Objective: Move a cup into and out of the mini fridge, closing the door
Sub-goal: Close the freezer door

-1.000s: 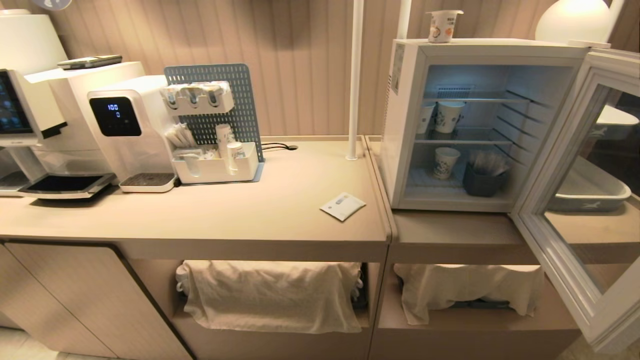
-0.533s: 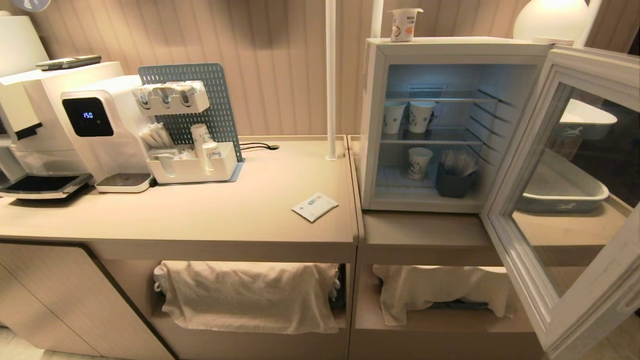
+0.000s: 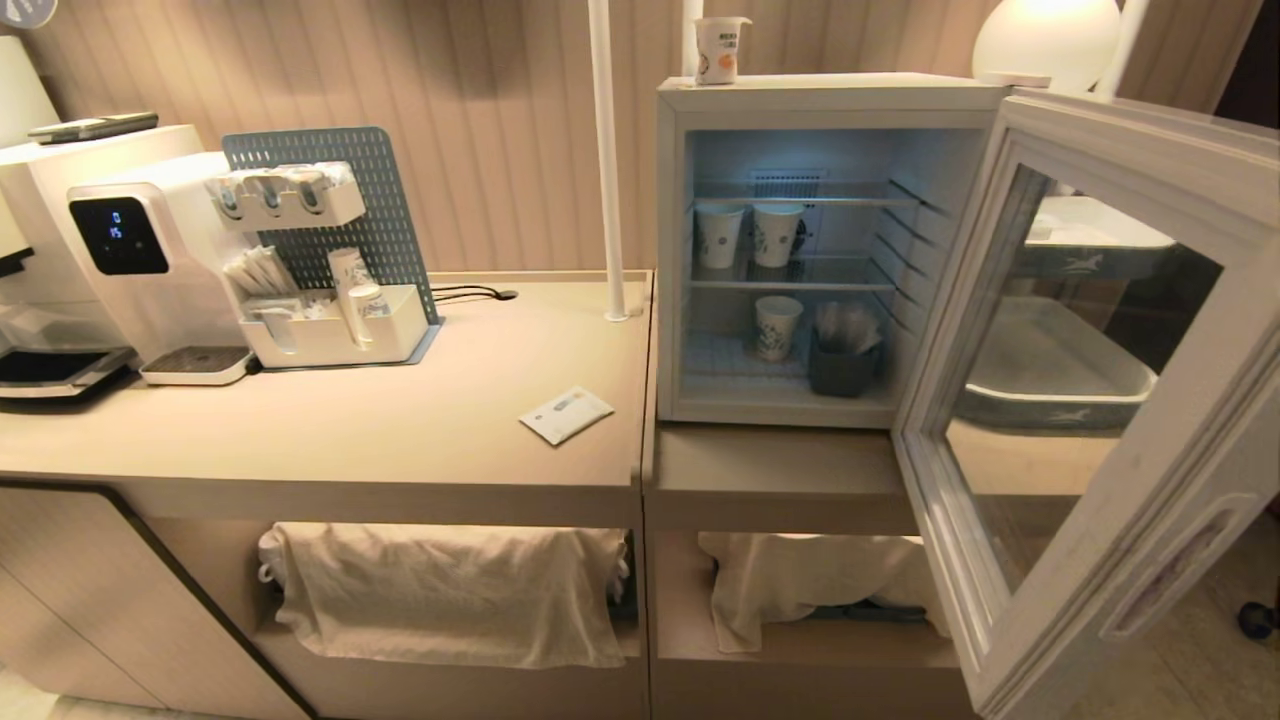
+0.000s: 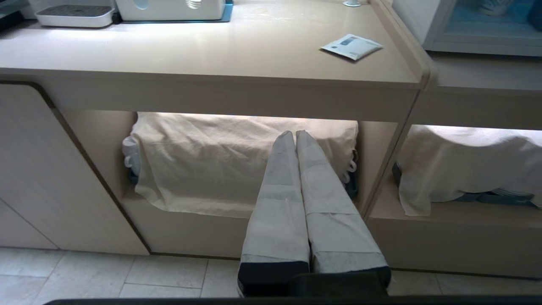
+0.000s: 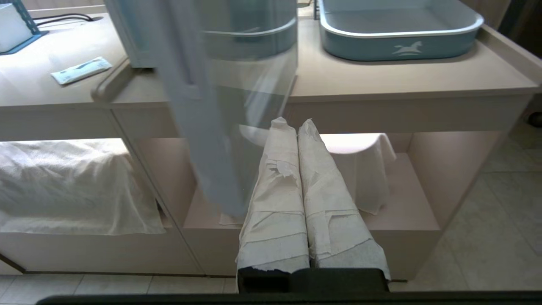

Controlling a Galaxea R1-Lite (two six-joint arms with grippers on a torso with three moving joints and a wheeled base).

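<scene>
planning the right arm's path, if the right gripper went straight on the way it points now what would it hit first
Probably the open door of the mini fridge: its glass panel hangs right ahead of the shut right gripper. Beyond it lies a white cloth in the counter's lower shelf. Depth is unclear, so it might just pass beside the door's edge.

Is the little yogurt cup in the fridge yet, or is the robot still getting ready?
Still getting ready. Done: the door of the mini fridge already stands wide open. In hand: nothing; the left hand and right hand are both shut and empty, low in front of the counter. Left: the cup sits on top of the fridge, so picking it up, putting it in and closing the door all remain.
</scene>
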